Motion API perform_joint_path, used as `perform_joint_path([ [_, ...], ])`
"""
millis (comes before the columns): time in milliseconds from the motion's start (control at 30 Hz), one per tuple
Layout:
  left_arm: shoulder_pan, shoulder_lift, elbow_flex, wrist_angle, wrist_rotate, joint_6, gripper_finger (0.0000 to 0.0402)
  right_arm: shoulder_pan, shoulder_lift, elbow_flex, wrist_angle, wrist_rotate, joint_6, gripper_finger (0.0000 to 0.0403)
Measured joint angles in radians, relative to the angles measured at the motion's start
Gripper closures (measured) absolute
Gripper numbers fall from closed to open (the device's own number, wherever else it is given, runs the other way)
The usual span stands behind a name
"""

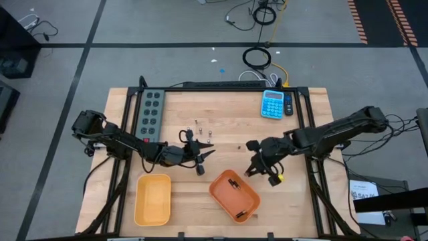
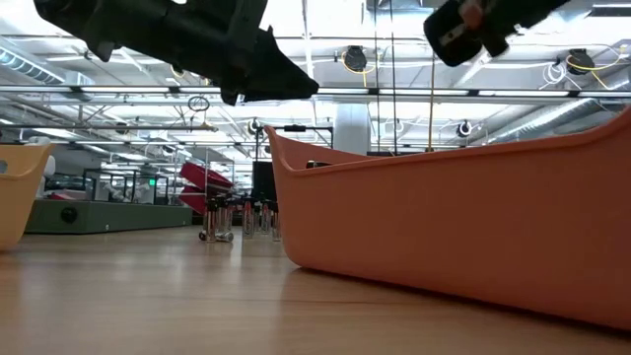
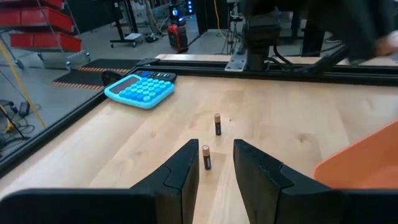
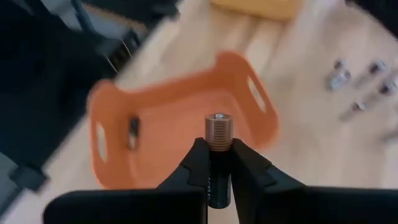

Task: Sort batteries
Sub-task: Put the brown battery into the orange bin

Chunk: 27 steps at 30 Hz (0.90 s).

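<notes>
My right gripper (image 4: 217, 155) is shut on a battery (image 4: 218, 132) above the orange tray (image 4: 186, 118); in the high view it (image 1: 254, 169) is at the tray's far right rim (image 1: 246, 179). Two batteries lie in the tray. My left gripper (image 3: 214, 163) is open and raised (image 2: 266, 74). Its fingertips frame a battery (image 3: 206, 157) standing on the table, without touching it. Another battery (image 3: 217, 123) stands just beyond. Several batteries (image 2: 237, 222) stand in a group at the table's middle (image 1: 200, 130). My right gripper pinches the battery's dark body (image 4: 217, 163) between its two fingers. The battery lies along the fingers, and its copper-coloured end (image 4: 218, 127) sticks out past the fingertips. The fingers slant down toward the orange tray, and the battery is lifted clear above it.
A yellow tray (image 1: 152, 199) stands near the front left, beside the orange tray (image 1: 234, 194). A blue calculator (image 1: 273, 104) lies at the far right and a grey power strip (image 1: 150, 110) at the far left. Bare wood lies between the two arms.
</notes>
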Motion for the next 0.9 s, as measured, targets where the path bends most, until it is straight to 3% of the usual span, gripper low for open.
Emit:
perform_joint_path([
  [133,-0.014,-0.012,0.0,-0.011,-0.018,-0.018,0.0291,0.028,0.066,-0.003,0.092,-0.016,0.048,0.038],
  [267,-0.048,-0.085,0.0,-0.052,-0.073,-0.023,0.0291,0.052,0.16,-0.003,0.155,-0.016,0.077,0.035],
  [433,-0.071,-0.183,0.0,-0.203,-0.087,-0.111,0.0291,0.054,0.226,-0.003,0.179,-0.016,0.117,0.0301],
  [567,-0.073,-0.209,0.0,-0.351,-0.089,-0.204,0.0291,0.034,0.205,-0.003,0.146,0.003,0.117,0.027],
  [633,-0.072,-0.209,0.0,-0.395,-0.089,-0.239,0.0291,0.025,0.156,-0.002,0.1,0.067,0.108,0.026],
  [800,-0.072,-0.209,0.0,-0.45,-0.089,-0.286,0.0291,-0.011,0.008,-0.024,-0.063,0.347,0.082,0.0252],
  [900,-0.072,-0.209,0.0,-0.449,-0.089,-0.279,0.0291,-0.073,-0.043,-0.079,-0.075,0.389,0.131,0.0255],
])
